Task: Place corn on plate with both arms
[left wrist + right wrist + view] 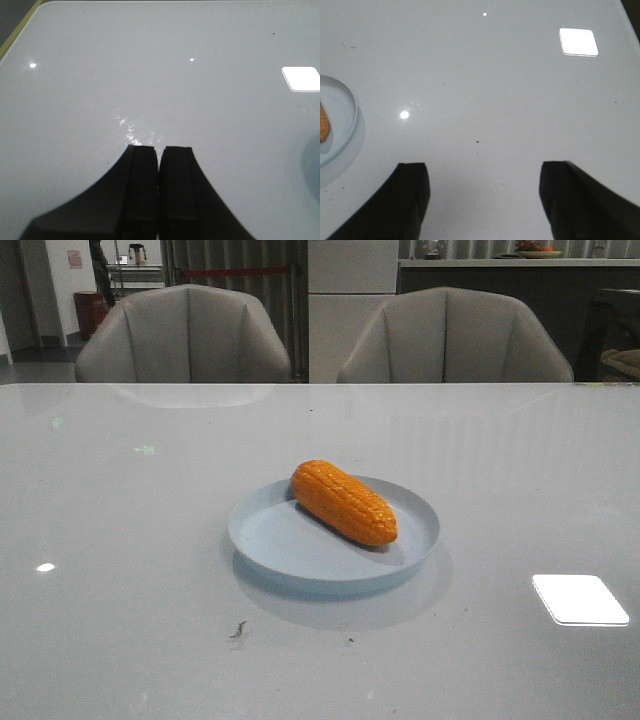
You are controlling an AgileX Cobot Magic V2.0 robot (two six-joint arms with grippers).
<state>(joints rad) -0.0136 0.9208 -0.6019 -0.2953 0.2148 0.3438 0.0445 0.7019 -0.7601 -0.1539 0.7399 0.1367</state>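
corn (pixel 343 502) sits on plate (pixel 333 534), looks rigid, bumpy, grippable mid-cob; left gripper (pixel 159 150) pressed together, right gripper (pixel 482 172) spread, both empty

A glossy pale grey table (pixel 130 540) carries a round pale blue plate (pixel 290 540) near its middle; a few small dark specks (pixel 238 630) mark the surface just in front of the plate
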